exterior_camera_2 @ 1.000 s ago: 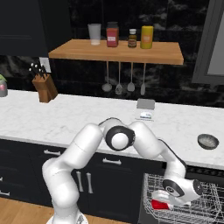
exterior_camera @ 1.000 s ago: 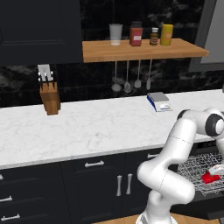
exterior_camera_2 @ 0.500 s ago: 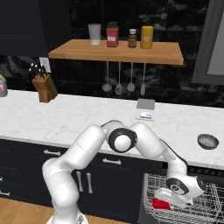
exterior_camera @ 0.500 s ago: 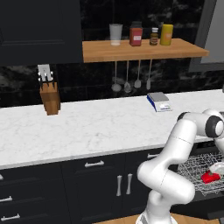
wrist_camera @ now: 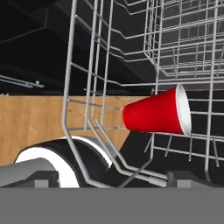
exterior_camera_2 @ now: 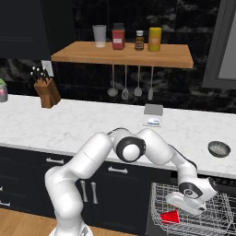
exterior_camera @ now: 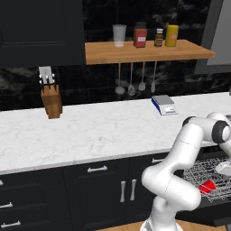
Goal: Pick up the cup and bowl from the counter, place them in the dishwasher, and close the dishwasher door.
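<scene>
One item down: claw (exterior_camera_2: 186, 206) just went wide and let go of the cup (wrist_camera: 158, 111), now lying on its side in the dishwasher rack (exterior_camera_2: 216, 216). Bowl (exterior_camera_2: 219, 148) sits on the counter (exterior_camera_2: 69, 124), likely next; door not yet closed.

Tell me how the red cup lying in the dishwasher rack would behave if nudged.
The cup lies on its side on the wire rack, so it would probably roll. Its tapered shape suggests it would curve rather than roll straight. It looks thin-walled and likely light, so the wires may stop it.
</scene>
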